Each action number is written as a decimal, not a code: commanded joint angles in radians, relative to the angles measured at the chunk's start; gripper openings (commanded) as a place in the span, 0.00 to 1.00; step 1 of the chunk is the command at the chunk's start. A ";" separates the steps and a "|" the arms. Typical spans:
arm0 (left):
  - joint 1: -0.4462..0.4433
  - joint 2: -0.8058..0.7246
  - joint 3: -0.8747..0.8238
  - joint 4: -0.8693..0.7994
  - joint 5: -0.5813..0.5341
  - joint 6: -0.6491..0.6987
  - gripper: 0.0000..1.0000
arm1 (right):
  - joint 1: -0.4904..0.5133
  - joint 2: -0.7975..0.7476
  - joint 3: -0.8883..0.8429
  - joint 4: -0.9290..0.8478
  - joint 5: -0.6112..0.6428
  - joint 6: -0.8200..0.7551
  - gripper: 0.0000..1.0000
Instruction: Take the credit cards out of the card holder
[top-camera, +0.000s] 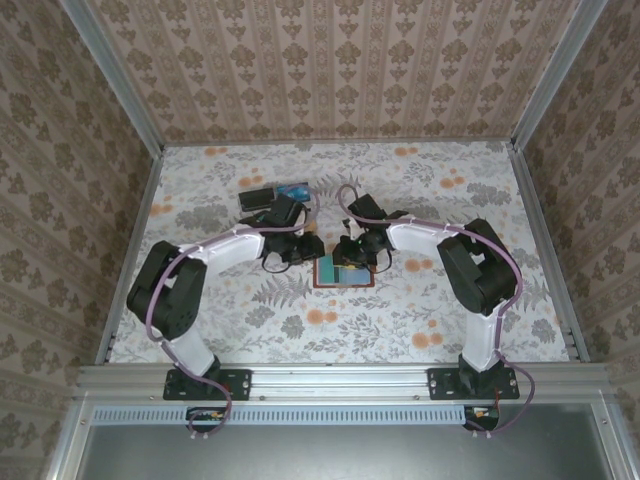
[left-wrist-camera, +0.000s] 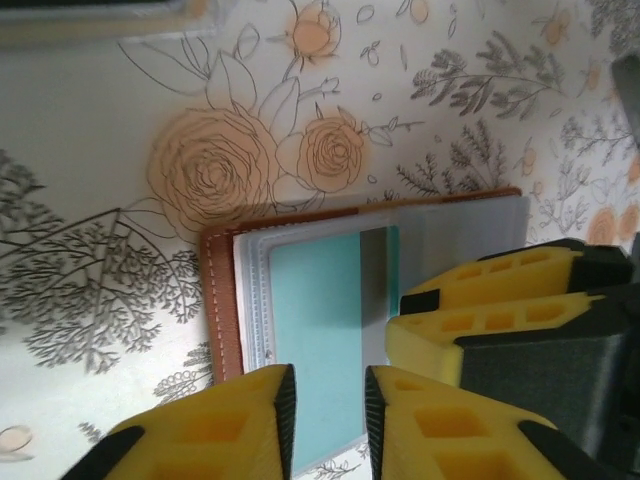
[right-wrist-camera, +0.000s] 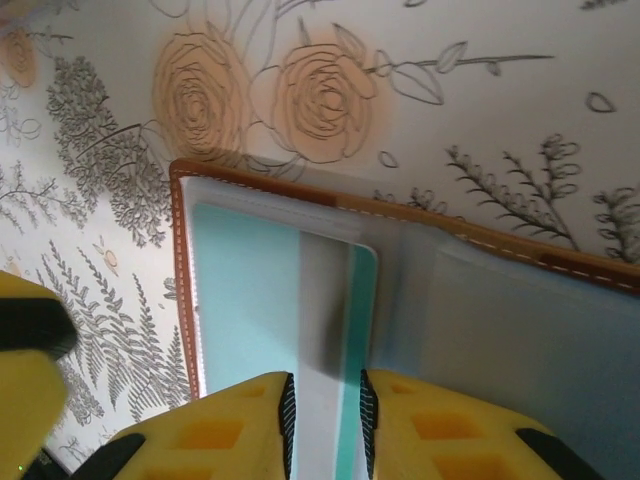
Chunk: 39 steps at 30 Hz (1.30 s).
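Left wrist: the open brown leather bifold card holder (left-wrist-camera: 221, 300) has a thin teal plastic card (left-wrist-camera: 315, 300) pocketed — extraction remains. The left tool (left-wrist-camera: 328, 390) and the right tool (right-wrist-camera: 325, 392) hang narrowed over it — gripping or not, I cannot tell.

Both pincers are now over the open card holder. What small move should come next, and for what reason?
Probably the right pincer should close on the teal card and draw it slightly out. The card holder lies open, the card sits in its clear pocket, and the left pincer hovers over the same card, jaws narrowly apart.
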 joint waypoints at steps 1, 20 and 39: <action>-0.014 0.029 0.015 0.009 0.005 -0.044 0.23 | -0.017 -0.015 -0.024 -0.007 -0.014 0.023 0.27; -0.026 0.131 0.027 -0.002 -0.013 -0.043 0.10 | -0.031 0.009 -0.040 0.015 -0.040 0.030 0.19; -0.035 0.172 0.007 -0.037 -0.016 -0.049 0.08 | -0.060 0.004 -0.130 0.257 -0.238 0.080 0.16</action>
